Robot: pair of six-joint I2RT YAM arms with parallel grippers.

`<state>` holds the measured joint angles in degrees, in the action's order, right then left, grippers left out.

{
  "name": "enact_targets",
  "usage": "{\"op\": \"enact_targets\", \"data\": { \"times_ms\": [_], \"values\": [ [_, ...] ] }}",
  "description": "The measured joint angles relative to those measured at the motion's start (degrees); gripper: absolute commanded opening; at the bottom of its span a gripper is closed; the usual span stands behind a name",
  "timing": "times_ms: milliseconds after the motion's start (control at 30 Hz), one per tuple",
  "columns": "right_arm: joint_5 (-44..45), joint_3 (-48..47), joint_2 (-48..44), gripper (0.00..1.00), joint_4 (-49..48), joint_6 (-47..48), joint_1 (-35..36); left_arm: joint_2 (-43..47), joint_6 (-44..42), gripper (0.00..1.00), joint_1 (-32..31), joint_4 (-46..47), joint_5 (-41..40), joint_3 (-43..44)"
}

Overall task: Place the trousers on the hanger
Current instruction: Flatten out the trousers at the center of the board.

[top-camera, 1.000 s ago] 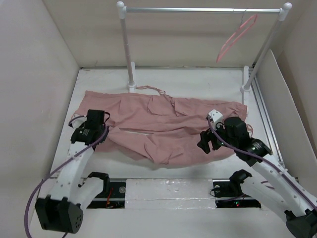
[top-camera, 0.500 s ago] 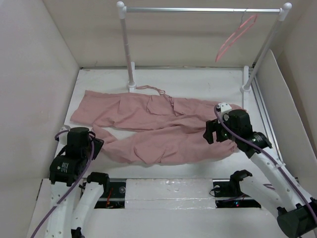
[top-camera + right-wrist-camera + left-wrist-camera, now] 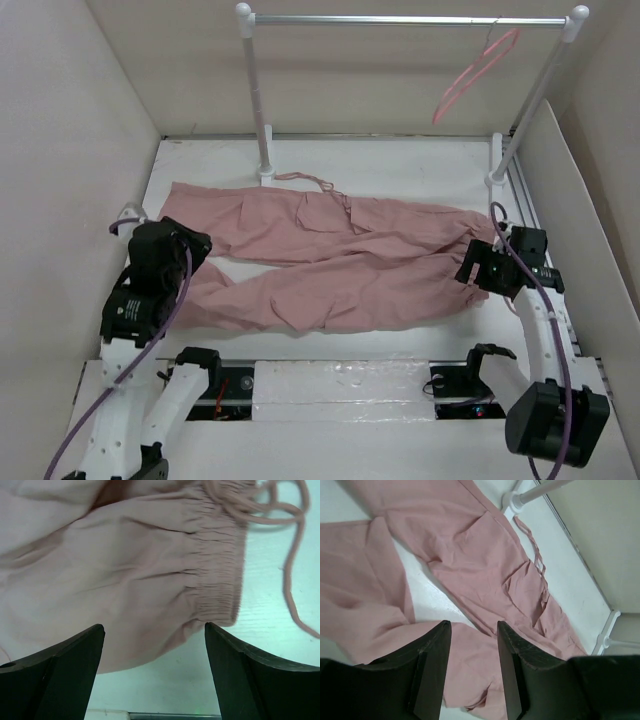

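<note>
no legible text, labels, brands or numbers anywhere, plain trousers [image 3: 330,290], plain hanger [image 3: 470,72], unmarked rail [image 3: 400,19]

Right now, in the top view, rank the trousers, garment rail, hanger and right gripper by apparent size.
1. trousers, most area.
2. garment rail, as wide but thin.
3. hanger and right gripper look alike; the hanger hangs nearer the camera, so no ranking.

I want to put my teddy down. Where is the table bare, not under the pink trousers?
Bare table behind the trousers, up to the rail's feet. Another thin strip in front of them. The middle is all cloth, with the left gripper and right gripper at its ends.
</note>
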<state>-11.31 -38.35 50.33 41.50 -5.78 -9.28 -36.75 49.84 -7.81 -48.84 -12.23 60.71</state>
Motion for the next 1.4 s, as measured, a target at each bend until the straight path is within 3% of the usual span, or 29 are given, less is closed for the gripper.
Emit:
{"op": "enact_targets", "data": {
  "times_ms": [267, 300, 333, 367, 400, 467, 500, 533, 567, 667, 700, 733, 767, 800, 867, 900, 1067, 1133, 1233, 1300, 1400],
  "values": [
    [1.07, 4.85, 4.63, 0.85, -1.81, -4.13, -13.07, -4.52, -5.9, 0.36, -6.62, 12.13, 1.14, -7.54],
    [1.18, 5.86, 5.46, 0.83, -2.34, -4.63, -13.25, -4.48, -6.64, 0.23, -7.32, 12.61, 0.96, -8.09],
    [1.22, 6.62, 6.29, 0.79, -2.99, -5.03, -13.27, -4.48, -7.41, 0.18, -7.91, 13.09, 0.66, -8.44],
    [1.22, 7.26, 7.37, 0.71, -3.65, -5.4, -13.25, -4.48, -8.37, 0.14, -8.31, 13.53, 0.15, -8.63],
    [1.25, 7.63, 8.92, 0.54, -4.55, -5.95, -13.27, -4.61, -9.53, 0.02, -8.63, 13.88, -0.04, -8.74],
    [1.14, 7.67, 12.31, 0.4, -6.91, -6.67, -13.33, -5.27, -11.26, 0.0, -9.09, 14.62, -0.37, -8.85],
    [1.16, 7.63, 14.1, 0.23, -8.55, -7.08, -13.38, -5.81, -12.31, 0.0, -9.11, 15.06, -0.39, -8.92],
    [1.09, 7.13, 16.28, 0.15, -9.64, -7.39, -13.51, -6.36, -12.98, 0.0, -9.14, 15.47, -0.39, -9.01],
    [0.96, 5.9, 18.78, 0.0, -10.23, -7.78, -13.77, -6.95, -13.68, 0.0, -9.14, 15.93, -0.39, -9.18],
    [1.14, 0.35, 25.59, 0.0, -12.17, -7.65, -14.19, -8.81, -15.15, 0.0, -9.14, 16.79, -0.39, -9.84],
    [2.01, -1.97, 27.36, 0.0, -12.46, -7.17, -14.32, -9.73, -15.47, 0.07, -9.11, 16.74, -0.39, -9.86],
    [3.28, -4.15, 28.61, 0.26, -12.85, -6.58, -14.4, -10.16, -15.63, 0.2, -9.07, 16.76, -0.42, -9.86],
    [4.35, -5.97, 29.33, 0.43, -13.4, -6.08, -14.4, -11.28, -16.04, 0.21, -8.85, 16.79, -0.35, -9.86],
    [5.33, -7.54, 29.81, 0.59, -13.53, -5.7, -14.43, -12.02, -16.04, 0.3, -8.59, 16.7, -0.2, -9.86],
    [7.19, -10.08, 30.34, 0.9, -13.94, -4.33, -14.51, -13.11, -16.17, 0.4, -7.74, 16.44, -0.26, -9.86],
    [7.58, -10.62, 30.21, 0.95, -14.34, -3.85, -14.62, -13.51, -15.93, 0.53, -7.26, 16.24, -0.57, -9.86],
    [5.99, -10.21, 24.02, 0.95, -13.86, -2.75, -13.68, -16.57, -13.49, 0.62, -5.79, 13.68, -3.54, -9.01],
    [5.05, -9.6, 18.14, 0.93, -13.86, -3.06, -9.86, -19.8, -11.72, 0.58, -5.51, 12.74, -4.7, -8.72],
    [1.51, -6.51, 6.25, 0.88, -15.26, -4.04, 1.31, -24.92, -9.01, 0.45, -5.22, 11.78, -6.23, -9.27],
    [-1.27, -3.56, -1.2, 0.78, -15.45, -4.59, 8.66, -27.3, -7.1, 0.36, -4.81, 11.43, -6.88, -10.34],
    [-4.26, 0.44, -8.15, 0.66, -14.69, -4.37, 16.48, -28.76, -4.52, 0.31, -2.84, 11.32, -7.39, -12.11]
  ]
}}
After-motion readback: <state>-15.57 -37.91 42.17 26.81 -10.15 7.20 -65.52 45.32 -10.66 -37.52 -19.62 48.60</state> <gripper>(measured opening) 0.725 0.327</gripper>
